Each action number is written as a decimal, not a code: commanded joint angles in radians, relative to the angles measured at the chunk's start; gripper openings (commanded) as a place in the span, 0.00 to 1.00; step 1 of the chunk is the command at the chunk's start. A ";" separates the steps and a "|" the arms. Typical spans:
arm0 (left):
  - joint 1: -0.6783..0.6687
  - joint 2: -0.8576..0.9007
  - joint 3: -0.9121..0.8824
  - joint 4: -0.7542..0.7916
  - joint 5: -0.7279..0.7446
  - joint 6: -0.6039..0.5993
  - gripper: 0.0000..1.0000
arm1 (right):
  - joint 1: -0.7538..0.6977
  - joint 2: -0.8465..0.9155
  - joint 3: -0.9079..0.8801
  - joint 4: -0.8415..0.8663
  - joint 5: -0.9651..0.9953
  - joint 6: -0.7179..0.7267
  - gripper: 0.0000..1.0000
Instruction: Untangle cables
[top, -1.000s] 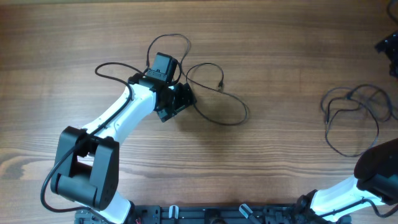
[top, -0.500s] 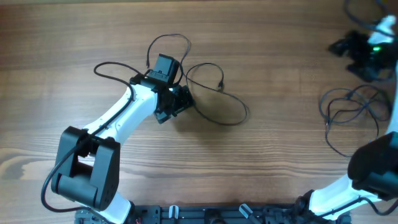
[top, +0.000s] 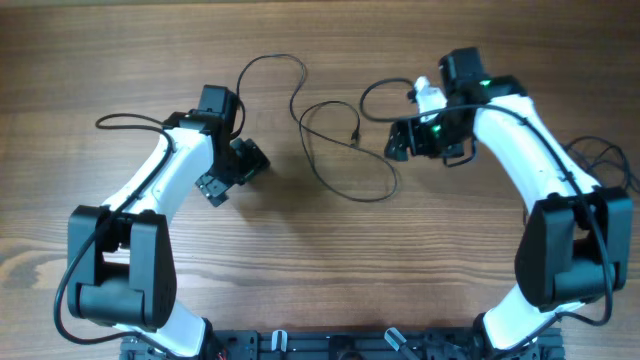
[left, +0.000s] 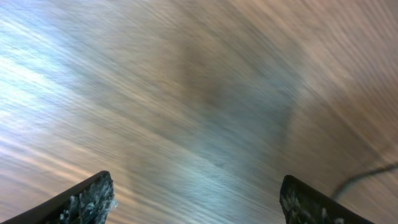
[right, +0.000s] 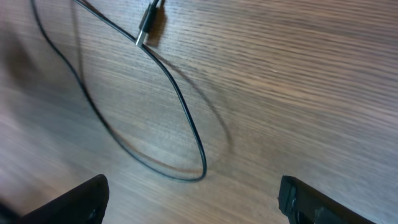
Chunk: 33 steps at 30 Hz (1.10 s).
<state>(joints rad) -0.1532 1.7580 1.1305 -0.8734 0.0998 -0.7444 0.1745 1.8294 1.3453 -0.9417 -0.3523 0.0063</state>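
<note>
Between the two arms, the cables are laid in loose open loops on the wooden table; none is gripped. The left gripper is held spread beside them; the right gripper is likewise spread, poised over one loop.

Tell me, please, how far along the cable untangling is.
Roughly midway, I would judge. Done: the centre cable lies in loose open loops, its plug free. In hand: nothing; the left gripper is open over the bare table, the right gripper open beside that loop. Left: a second bunch at the table's right edge, partly behind the right arm, looks tangled.
</note>
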 joint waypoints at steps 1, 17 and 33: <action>0.027 0.011 -0.001 -0.042 -0.103 0.008 0.91 | 0.049 0.013 -0.073 0.050 0.068 0.032 0.89; 0.029 0.011 -0.001 -0.066 -0.154 0.008 0.95 | 0.108 0.014 -0.257 0.296 0.068 0.257 0.46; 0.028 0.011 -0.001 -0.060 -0.154 0.008 0.99 | 0.108 0.014 -0.261 0.324 0.068 0.259 0.36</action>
<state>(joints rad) -0.1295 1.7580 1.1305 -0.9382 -0.0330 -0.7444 0.2771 1.8297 1.0981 -0.6220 -0.2935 0.2581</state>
